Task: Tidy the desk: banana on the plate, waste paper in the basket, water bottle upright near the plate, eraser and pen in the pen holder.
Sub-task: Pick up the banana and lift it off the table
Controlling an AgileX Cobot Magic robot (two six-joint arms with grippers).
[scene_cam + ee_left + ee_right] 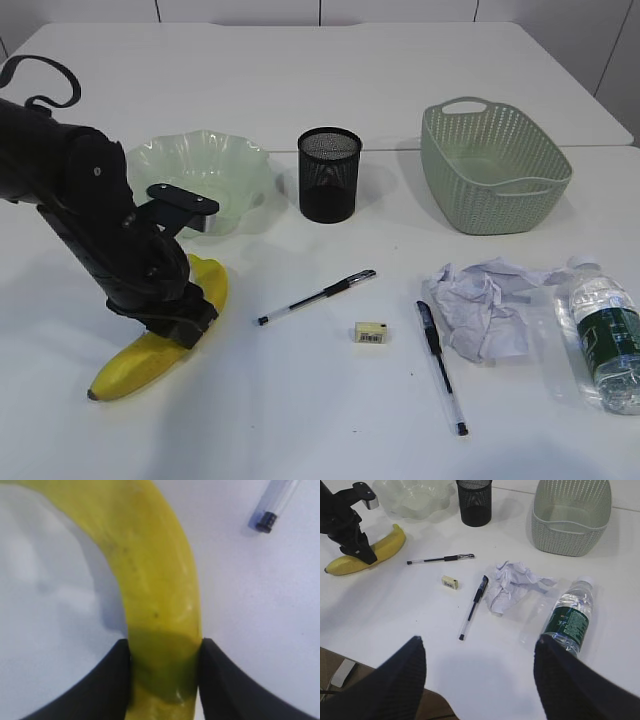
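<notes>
L gripper [165,680] is down on the banana [150,580], jaws touching both its sides, clamped across it. Banana lies flat on the tabletop [300,420], long axis running away from the gripper toward the plate [215,170], which sits just behind the L arm. Lift and carry back looks like the next move. R gripper [480,680] hangs open, well off to the side, holding nothing.

Count: 1 banana, 1 plate, 1 holder [329,173], 1 basket [495,170], 2 pens [318,297] [440,365], 1 eraser [371,332], 1 paper wad [485,305], 1 bottle [605,330] lying down.
</notes>
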